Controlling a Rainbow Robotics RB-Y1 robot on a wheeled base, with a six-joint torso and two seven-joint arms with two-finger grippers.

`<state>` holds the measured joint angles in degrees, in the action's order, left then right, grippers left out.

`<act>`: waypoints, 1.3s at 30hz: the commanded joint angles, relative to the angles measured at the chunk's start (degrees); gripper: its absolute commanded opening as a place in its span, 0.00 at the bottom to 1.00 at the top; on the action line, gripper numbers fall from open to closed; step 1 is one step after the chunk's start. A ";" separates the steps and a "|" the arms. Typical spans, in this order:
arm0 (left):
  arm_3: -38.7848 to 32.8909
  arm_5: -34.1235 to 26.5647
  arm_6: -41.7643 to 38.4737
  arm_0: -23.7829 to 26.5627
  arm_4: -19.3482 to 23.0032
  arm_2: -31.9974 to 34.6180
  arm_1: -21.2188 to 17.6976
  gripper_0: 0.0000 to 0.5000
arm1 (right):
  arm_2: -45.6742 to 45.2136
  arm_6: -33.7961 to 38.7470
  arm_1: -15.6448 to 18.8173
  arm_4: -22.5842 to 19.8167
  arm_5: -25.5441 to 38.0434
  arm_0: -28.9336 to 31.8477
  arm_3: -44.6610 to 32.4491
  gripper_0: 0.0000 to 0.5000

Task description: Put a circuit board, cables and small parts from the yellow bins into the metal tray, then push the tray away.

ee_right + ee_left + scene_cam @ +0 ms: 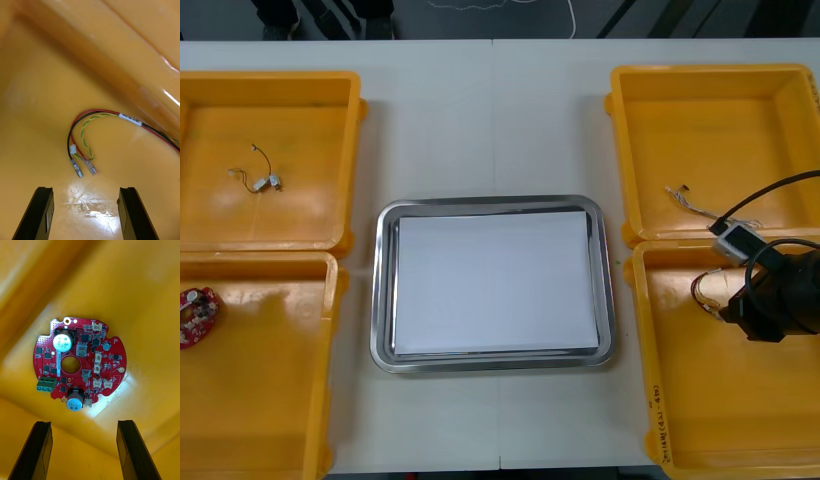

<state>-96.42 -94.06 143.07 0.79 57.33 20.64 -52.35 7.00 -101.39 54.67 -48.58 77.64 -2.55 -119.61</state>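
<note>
Right gripper point(85, 193), fingers spread and empty, above a thin red-and-yellow cable point(129, 119); left gripper point(84, 425), likewise spread and empty, above a round red circuit board point(108, 360).

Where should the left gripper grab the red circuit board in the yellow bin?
Likely by two opposite edges, coming straight down. The circuit board lies flat, parts up, on the yellow bin floor ahead of the open left gripper, its rim clear all round.
</note>
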 commanded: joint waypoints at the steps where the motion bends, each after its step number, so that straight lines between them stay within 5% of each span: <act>1: 0.18 1.25 7.93 1.58 -1.17 -2.10 -2.85 1.00 | 1.79 -1.79 2.28 0.85 -1.18 -1.41 -0.28 1.00; 39: 7.56 9.16 8.55 1.67 -1.52 -7.72 -2.76 1.00 | 11.01 -2.93 2.28 5.42 -9.79 -3.87 6.84 1.00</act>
<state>-89.22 -85.58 144.15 0.91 56.09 13.65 -52.37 16.98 -103.06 54.75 -43.63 68.72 -4.93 -112.74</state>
